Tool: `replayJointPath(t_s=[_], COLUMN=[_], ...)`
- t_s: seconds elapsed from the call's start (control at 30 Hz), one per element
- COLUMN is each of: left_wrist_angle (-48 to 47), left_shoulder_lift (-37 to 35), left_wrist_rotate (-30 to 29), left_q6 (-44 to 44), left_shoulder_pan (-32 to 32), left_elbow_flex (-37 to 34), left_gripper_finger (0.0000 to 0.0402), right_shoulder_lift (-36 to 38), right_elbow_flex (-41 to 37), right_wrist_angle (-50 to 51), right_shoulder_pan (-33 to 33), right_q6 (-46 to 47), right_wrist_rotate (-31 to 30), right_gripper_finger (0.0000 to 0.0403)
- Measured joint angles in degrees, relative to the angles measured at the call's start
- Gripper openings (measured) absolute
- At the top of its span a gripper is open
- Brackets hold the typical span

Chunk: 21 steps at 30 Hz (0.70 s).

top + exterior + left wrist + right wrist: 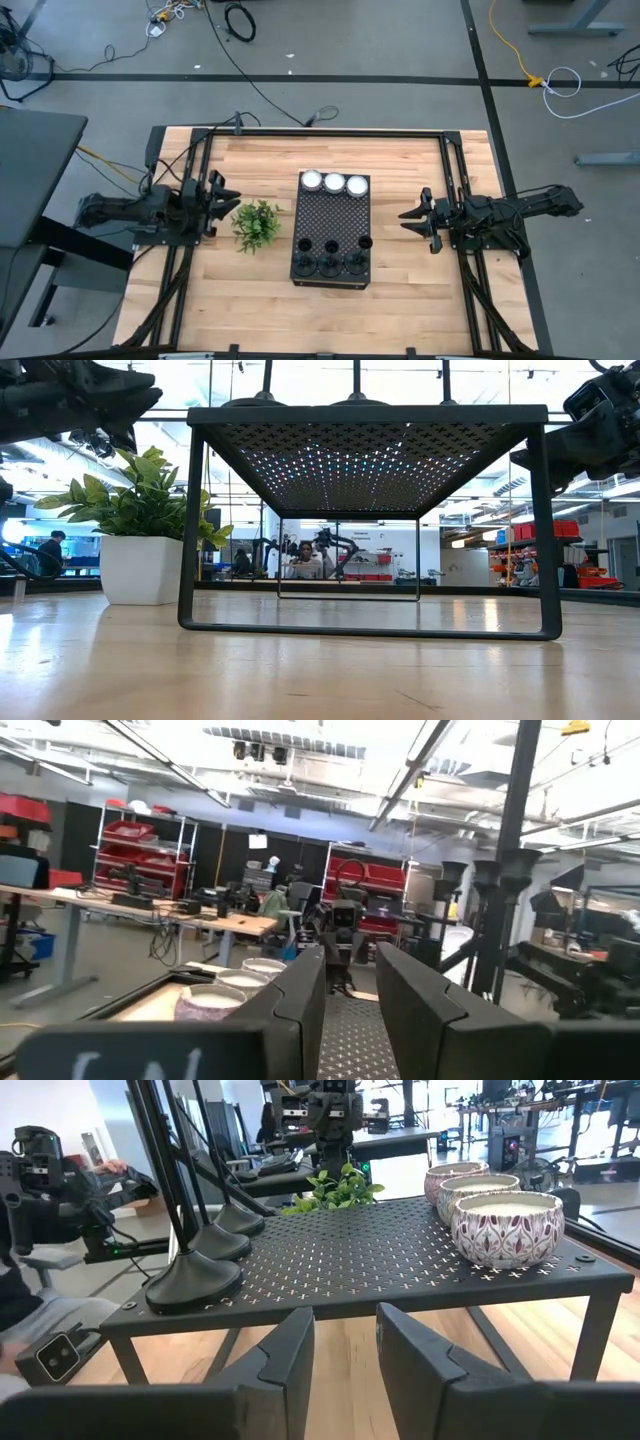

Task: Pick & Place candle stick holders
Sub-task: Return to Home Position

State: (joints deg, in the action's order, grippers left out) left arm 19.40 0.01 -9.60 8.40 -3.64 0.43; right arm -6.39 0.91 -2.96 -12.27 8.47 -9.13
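On the wooden table [400, 300], a black perforated shelf [331, 225] sits between both arms.
High view: three candle stick holders [329, 264] stand at the shelf's 6 o'clock end, three candles [334, 183] at 12; left gripper [230, 200] at 9 o'clock, right gripper [410, 218] at 3. Low view: potted plant [140, 565] beside the shelf. Left wrist view: jaws parted, empty. Right wrist view: likewise.

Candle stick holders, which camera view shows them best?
The right wrist view: the candle stick holders stand close, round bases and stems clear on the shelf, cups cut off. The high view shows them only from above; the low view only stems above the shelf; the left wrist view their cups and stems.
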Motion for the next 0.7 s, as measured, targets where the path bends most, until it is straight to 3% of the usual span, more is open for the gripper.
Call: replayJointPath(t_s=[0.33, 0.7], left_wrist_angle=[0.1, 0.1], left_shoulder_lift=[0.0, 0.3], left_wrist_rotate=[0.0, 0.0], left_q6=[0.0, 0.0], left_shoulder_pan=[5.8, 7.0], left_elbow_flex=[0.0, 0.0], left_gripper_finger=[0.0094, 0.0094], right_shoulder_lift=[0.0, 0.0], right_elbow_flex=[0.0, 0.0], right_wrist_angle=[0.0, 0.0], right_shoulder_pan=[0.0, 0.0], right_q6=[0.0, 0.0], right_wrist_rotate=[0.0, 0.0], right_gripper_finger=[0.0111, 0.0111])
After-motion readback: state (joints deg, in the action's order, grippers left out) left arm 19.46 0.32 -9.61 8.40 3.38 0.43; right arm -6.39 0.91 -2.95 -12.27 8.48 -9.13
